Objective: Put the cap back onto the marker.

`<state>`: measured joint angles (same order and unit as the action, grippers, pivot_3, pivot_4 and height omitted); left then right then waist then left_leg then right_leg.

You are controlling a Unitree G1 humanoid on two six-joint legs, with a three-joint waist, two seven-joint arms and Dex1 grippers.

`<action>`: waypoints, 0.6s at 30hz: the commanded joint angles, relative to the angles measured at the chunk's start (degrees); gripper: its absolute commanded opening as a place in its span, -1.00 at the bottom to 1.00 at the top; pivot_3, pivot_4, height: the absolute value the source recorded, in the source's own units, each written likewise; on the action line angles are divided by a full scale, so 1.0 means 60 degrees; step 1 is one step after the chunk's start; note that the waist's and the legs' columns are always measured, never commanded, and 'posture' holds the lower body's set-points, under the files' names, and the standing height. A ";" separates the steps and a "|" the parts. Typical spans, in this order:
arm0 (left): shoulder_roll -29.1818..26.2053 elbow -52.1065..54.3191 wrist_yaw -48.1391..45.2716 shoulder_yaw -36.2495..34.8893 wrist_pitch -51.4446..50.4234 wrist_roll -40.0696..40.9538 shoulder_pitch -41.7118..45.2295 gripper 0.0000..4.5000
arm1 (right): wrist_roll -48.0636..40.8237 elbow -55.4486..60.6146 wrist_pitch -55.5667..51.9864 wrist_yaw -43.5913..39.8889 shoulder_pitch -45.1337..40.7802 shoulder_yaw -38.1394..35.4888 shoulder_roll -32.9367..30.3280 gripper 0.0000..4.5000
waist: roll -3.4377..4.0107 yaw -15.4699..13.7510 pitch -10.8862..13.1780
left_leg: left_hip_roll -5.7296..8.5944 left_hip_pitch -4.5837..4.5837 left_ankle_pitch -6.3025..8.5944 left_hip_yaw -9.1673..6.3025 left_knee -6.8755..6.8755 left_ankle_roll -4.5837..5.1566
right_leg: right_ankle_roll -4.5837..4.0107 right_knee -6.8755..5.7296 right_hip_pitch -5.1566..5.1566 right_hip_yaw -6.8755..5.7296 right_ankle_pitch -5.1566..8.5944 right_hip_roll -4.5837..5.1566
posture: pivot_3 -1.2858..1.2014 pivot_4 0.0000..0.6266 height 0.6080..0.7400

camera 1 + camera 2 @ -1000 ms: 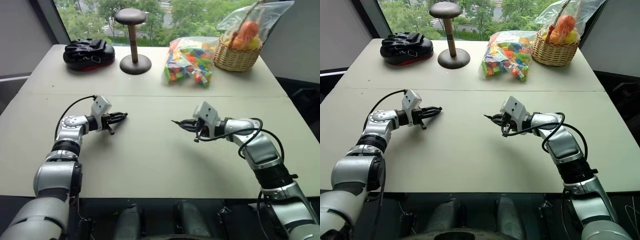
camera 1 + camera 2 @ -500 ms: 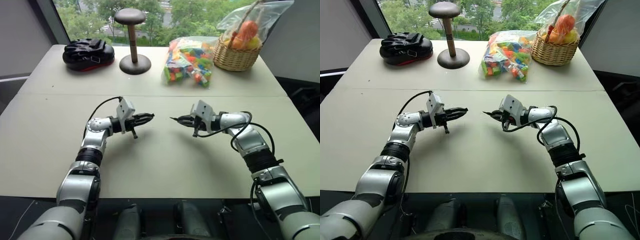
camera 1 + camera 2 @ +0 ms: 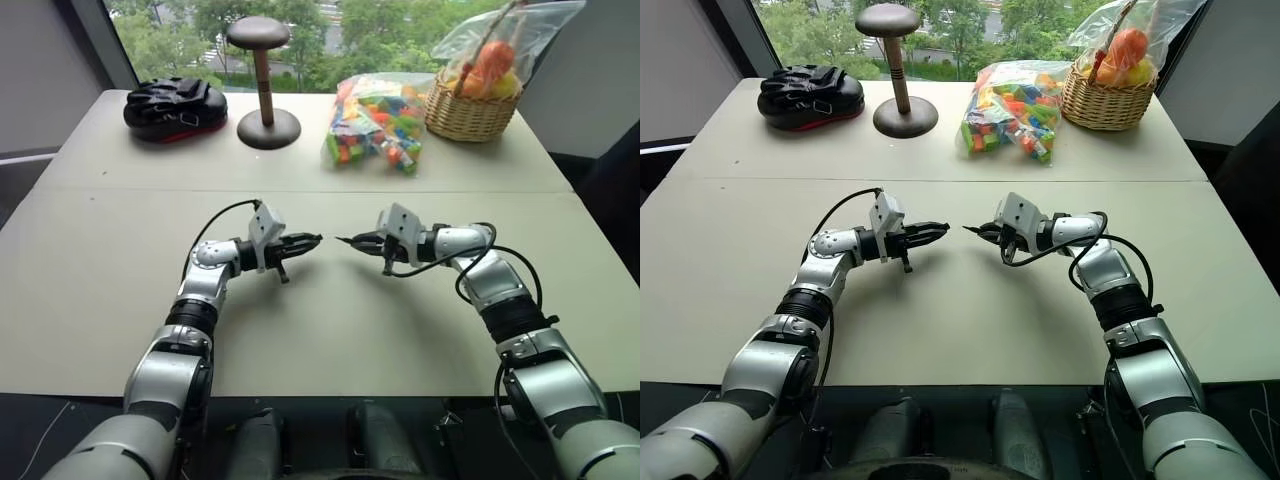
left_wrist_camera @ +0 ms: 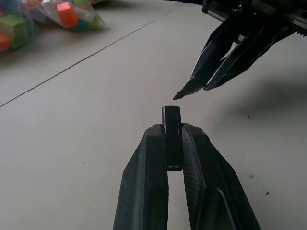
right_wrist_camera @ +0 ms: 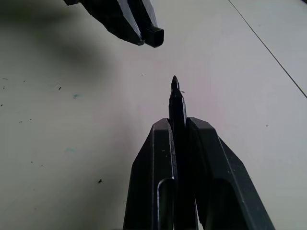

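My left gripper (image 3: 312, 240) is shut on the cap (image 4: 171, 125), a short black cylinder poking out past its fingertips. My right gripper (image 3: 352, 241) is shut on the marker (image 5: 177, 106), a thin black stick whose pointed tip (image 4: 178, 95) sticks out ahead of the fingers. Both grippers hover just above the middle of the table (image 3: 320, 330) and point at each other. A small gap separates the cap's open end from the marker's tip. In the right wrist view the cap (image 5: 155, 36) sits a little off the marker's line.
Along the table's far edge stand a black padded mitt (image 3: 175, 106), a brown wooden stand (image 3: 266, 96), a bag of coloured blocks (image 3: 375, 122) and a wicker basket of fruit (image 3: 472, 103). A seam (image 3: 120, 187) crosses the table behind the grippers.
My left gripper has swung toward the middle with the cap, closing most of the gap to the marker. The right gripper has shifted only slightly.
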<state>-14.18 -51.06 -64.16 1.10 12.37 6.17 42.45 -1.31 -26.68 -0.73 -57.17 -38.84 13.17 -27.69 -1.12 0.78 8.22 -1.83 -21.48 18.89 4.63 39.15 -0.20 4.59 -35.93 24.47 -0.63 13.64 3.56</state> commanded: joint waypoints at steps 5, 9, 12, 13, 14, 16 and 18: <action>-0.0043 -0.0430 -0.0222 0.0187 0.0483 -0.0170 0.0602 -0.98 | -0.0128 0.0878 -0.0038 -0.0143 -0.0045 -0.0113 0.0075 -1.00 | 0.0000 0.0003 0.0000 | 0.0000 0.0001 0.0000 0.0000 0.0000 0.0000 | 0.0000 0.0000 0.0000 0.0000 0.0000 0.0000 | 0.03 -0.52 1.00; -0.0008 -0.0589 -0.0255 0.0177 0.0570 -0.0197 0.0745 -0.98 | -0.0099 0.0965 -0.0048 -0.0159 0.0034 -0.0091 0.0087 -1.00 | 0.0000 0.0002 0.0000 | 0.0001 0.0000 0.0000 0.0000 0.0000 0.0000 | 0.0000 0.0000 0.0000 0.0000 0.0000 0.0000 | 0.03 -0.52 1.00; -0.0001 -0.0604 -0.0302 0.0149 0.0585 -0.0162 0.0796 -0.98 | -0.0061 0.0914 -0.0026 -0.0144 0.0063 -0.0076 0.0107 -1.00 | 0.0000 0.0004 0.0000 | 0.0001 0.0000 0.0000 0.0000 0.0000 0.0000 | 0.0000 0.0000 0.0000 0.0000 0.0000 0.0000 | 0.03 -0.52 1.00; -0.0004 -0.0580 -0.0328 0.0156 0.0583 -0.0161 0.0797 -0.98 | -0.0049 0.0892 -0.0015 -0.0138 0.0072 -0.0071 0.0112 -1.00 | 0.0000 0.0005 0.0000 | 0.0001 0.0000 0.0000 0.0000 0.0000 0.0000 | 0.0000 0.0000 0.0000 0.0000 0.0000 -0.0001 | 0.03 -0.52 1.00; -0.0005 -0.0526 -0.0376 0.0169 0.0553 -0.0155 0.0789 -0.98 | -0.0045 0.0870 -0.0017 -0.0139 0.0078 -0.0070 0.0116 -1.00 | 0.0000 0.0004 0.0000 | 0.0001 0.0000 0.0000 0.0000 0.0000 0.0000 | 0.0000 0.0000 0.0000 0.0000 0.0000 -0.0001 | 0.03 -0.52 1.00; -0.0005 -0.0416 -0.0484 0.0181 0.0464 -0.0122 0.0763 -0.98 | -0.0033 0.0832 -0.0008 -0.0137 0.0090 -0.0065 0.0128 -1.00 | 0.0000 0.0004 0.0000 | 0.0000 0.0001 0.0000 0.0000 0.0000 0.0000 | 0.0000 0.0000 0.0000 0.0000 0.0000 -0.0001 | 0.03 -0.52 1.00; -0.0009 -0.0386 -0.0506 0.0169 0.0441 -0.0112 0.0764 -0.98 | -0.0029 0.0781 -0.0005 -0.0142 0.0085 -0.0065 0.0144 -1.00 | 0.0000 0.0004 0.0000 | 0.0001 0.0001 0.0000 0.0000 0.0000 0.0000 | 0.0000 0.0000 0.0000 0.0000 0.0000 -0.0001 | 0.03 -0.52 1.00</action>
<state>-14.22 -55.32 -66.73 1.79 14.55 4.92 45.55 -1.19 -22.94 -1.12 -57.97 -38.22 13.18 -27.07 -1.12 0.81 8.22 -1.83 -21.47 18.90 4.63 39.15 -0.20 4.59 -35.93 24.47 -0.63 13.64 3.56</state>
